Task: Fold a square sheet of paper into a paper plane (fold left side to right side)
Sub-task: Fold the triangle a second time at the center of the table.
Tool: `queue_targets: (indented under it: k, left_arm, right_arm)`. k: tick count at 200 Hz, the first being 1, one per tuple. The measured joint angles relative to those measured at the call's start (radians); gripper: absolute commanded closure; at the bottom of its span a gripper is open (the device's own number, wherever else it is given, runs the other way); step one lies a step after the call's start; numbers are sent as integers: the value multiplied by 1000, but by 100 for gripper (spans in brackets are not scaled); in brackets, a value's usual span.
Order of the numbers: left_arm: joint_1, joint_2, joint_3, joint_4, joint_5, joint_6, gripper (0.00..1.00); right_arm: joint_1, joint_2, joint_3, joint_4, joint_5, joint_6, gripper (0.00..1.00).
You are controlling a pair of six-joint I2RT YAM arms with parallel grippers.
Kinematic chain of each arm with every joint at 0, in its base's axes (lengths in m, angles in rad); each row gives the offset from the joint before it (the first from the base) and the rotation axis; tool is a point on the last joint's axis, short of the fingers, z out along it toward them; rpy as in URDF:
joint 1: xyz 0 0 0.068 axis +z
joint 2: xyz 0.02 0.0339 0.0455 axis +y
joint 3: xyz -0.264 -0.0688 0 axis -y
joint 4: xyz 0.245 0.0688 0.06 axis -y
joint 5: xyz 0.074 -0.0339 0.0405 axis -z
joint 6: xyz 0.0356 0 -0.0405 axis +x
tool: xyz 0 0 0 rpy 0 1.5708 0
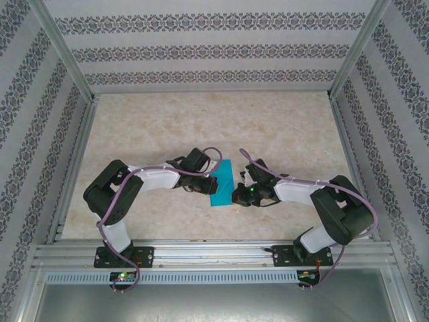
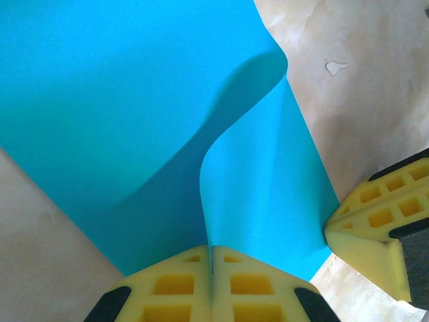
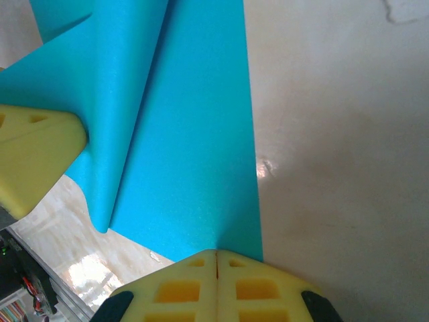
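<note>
The teal-blue square sheet of paper [image 1: 223, 180] lies at the table's middle between both grippers. It is a plain sheet with no dart shape. My left gripper [image 2: 212, 251] is shut on the sheet's [image 2: 120, 94] left edge, which is lifted and curls over toward the right above the flat part. My right gripper [image 3: 216, 255] is shut, its tips resting on the near right corner of the sheet [image 3: 194, 134], close to the right edge. In the top view the left gripper [image 1: 212, 184] and right gripper [image 1: 236, 196] almost meet over the paper.
The beige marbled table [image 1: 201, 127] stretches behind the paper. Patterned walls with metal posts enclose it. A metal rail [image 1: 214, 253] runs along the near edge by the arm bases. A small white chip [image 2: 335, 67] lies on the table beside the sheet.
</note>
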Motion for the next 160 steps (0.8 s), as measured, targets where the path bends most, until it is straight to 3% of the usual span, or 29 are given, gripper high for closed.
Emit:
queue_targets:
  k: [160]
  left_arm:
    - [18,23,8,0,9,6,99]
  right_arm:
    - [0,7,7,-3,0,0,100]
